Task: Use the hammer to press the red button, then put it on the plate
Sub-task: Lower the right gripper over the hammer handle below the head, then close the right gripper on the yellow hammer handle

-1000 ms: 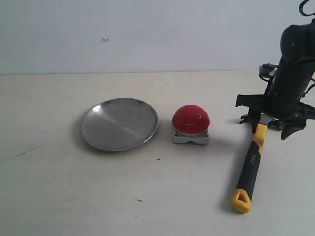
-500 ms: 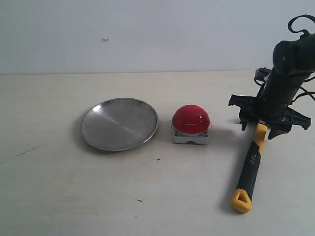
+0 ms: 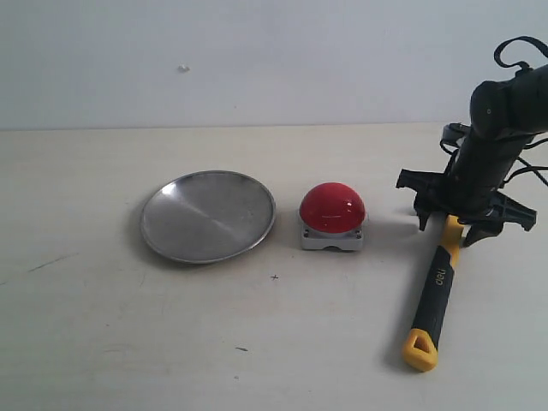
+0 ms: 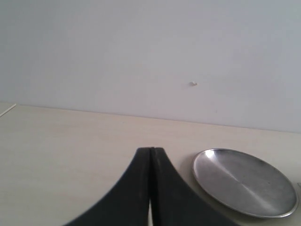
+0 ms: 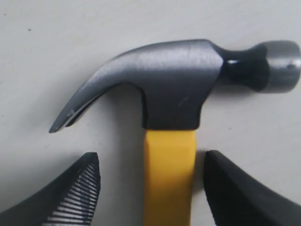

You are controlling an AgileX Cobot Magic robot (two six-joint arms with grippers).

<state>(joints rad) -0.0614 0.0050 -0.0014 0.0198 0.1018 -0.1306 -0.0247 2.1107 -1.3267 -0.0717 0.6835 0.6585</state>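
Exterior frontal, wide; right wrist close above hammer (image 5: 169, 89) (left shares plate (image 4: 244, 181)).

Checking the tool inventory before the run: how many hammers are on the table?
1. The hammer lies on the table right of the red button, its head beneath the right gripper, whose open jaws flank the yellow neck. No other shows.

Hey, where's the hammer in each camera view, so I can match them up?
Exterior view: the hammer lies on the table at right, its head hidden behind the right gripper.
Left wrist view: not in it; only the plate shows.
Right wrist view: the hammer fills the picture, neck between open fingers.
Shared landmark: the yellow neck below the head, in the exterior and right wrist views.
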